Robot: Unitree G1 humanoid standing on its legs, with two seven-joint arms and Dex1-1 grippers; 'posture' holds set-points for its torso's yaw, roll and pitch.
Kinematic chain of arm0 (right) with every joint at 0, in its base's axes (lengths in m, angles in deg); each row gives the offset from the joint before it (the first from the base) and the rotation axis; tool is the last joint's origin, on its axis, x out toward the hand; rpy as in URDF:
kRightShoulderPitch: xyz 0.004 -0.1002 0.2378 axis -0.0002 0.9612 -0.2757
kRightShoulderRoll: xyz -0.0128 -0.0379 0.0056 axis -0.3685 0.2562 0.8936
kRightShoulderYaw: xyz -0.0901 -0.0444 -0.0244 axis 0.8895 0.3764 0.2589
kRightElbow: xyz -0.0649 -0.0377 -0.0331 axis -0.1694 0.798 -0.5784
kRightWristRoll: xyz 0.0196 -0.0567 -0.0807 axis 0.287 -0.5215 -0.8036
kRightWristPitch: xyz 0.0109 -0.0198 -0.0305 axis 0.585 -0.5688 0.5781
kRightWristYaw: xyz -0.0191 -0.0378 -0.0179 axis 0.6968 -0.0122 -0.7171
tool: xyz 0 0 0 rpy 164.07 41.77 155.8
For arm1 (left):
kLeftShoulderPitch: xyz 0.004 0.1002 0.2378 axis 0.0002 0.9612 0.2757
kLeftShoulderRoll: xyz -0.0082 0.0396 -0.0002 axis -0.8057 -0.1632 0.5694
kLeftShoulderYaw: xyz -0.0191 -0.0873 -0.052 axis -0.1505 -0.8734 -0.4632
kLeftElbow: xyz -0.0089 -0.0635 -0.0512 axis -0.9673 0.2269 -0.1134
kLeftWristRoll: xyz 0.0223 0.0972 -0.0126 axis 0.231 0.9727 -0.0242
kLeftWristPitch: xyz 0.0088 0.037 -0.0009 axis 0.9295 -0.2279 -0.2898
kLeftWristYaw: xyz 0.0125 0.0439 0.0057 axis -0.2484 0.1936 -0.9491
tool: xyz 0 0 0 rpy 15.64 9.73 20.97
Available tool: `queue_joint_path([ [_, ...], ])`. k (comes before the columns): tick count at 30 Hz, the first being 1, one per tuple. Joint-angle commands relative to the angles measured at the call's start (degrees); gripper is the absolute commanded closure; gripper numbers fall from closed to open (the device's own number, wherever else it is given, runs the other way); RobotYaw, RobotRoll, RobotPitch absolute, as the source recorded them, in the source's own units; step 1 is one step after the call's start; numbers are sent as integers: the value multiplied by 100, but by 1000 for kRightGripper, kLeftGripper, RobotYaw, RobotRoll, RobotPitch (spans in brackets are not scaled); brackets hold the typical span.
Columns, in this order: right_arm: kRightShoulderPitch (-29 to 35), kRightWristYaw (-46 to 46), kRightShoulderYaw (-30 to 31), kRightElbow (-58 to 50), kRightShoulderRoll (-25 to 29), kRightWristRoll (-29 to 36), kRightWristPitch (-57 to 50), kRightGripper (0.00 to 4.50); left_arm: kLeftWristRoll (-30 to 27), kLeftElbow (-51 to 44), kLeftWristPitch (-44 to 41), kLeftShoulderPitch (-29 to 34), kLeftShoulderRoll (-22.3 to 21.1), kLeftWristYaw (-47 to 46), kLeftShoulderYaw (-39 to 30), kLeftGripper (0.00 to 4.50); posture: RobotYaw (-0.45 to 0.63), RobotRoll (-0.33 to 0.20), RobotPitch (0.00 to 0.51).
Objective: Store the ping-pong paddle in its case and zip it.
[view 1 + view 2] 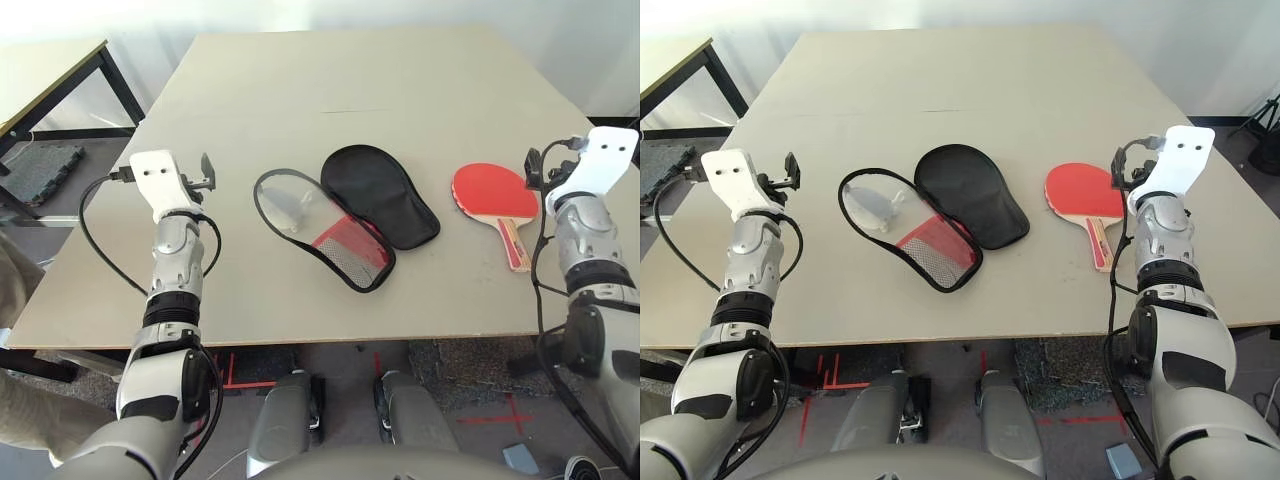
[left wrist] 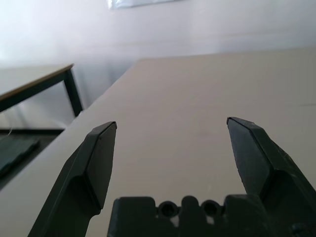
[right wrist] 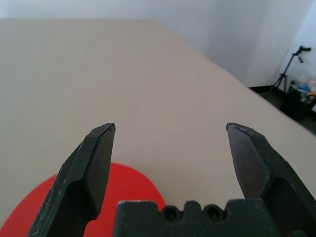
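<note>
Two claws are raised over the desk [image 1: 300, 320], both with fingers spread apart and nothing held. Nearest along the front, the case [image 1: 345, 215] is seen lying open and flat at the desk's middle, its mesh-and-red half toward the robot and its black-lined half just behind. The ping-pong paddle [image 1: 495, 197] is laid well to the right of the case, red face up, handle pointing toward the robot. The right claw [image 1: 534, 168] is poised just right of the paddle; the left claw [image 1: 205, 172] is held left of the case, apart from it. No step appears begun: picking up the paddle is judged to be in hand. A lowering of the right claw onto the handle is called for next. No writing can be read.
</note>
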Motion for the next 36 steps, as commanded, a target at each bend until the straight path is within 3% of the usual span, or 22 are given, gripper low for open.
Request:
queue_joint_path([
  [1,313,247,106,-1393,-51,354,-2007,35,-264,-113,-279,-215,-286,766,37,0,8,0,82],
  [7,741,476,108,-3184,115,659,-4144,35,-637,-506,-946,-324,-757,2015,139,0,19,0,74],
  [14,862,591,392,-4078,267,624,-5816,35,-1107,-1414,-2138,-232,-1216,3632,525,0,26,0,62],
  [17,905,650,621,-4112,300,485,-6123,35,-1217,-1930,-2576,-98,-1382,4456,913,0,24,0,61],
  [21,1172,505,487,-4094,91,506,-6454,35,-1261,-2298,-3007,-98,-1578,5093,1236,0,18,0,54],
  [35,1442,291,-75,-3910,-247,574,-6941,35,-1454,-2855,-3569,-138,-1467,5523,1426,0,1,0,85],
  [36,1452,281,-66,-3907,-269,563,-6935,202,-1450,-2876,-3583,-124,-1462,5527,1436,0,1,0,88],
])
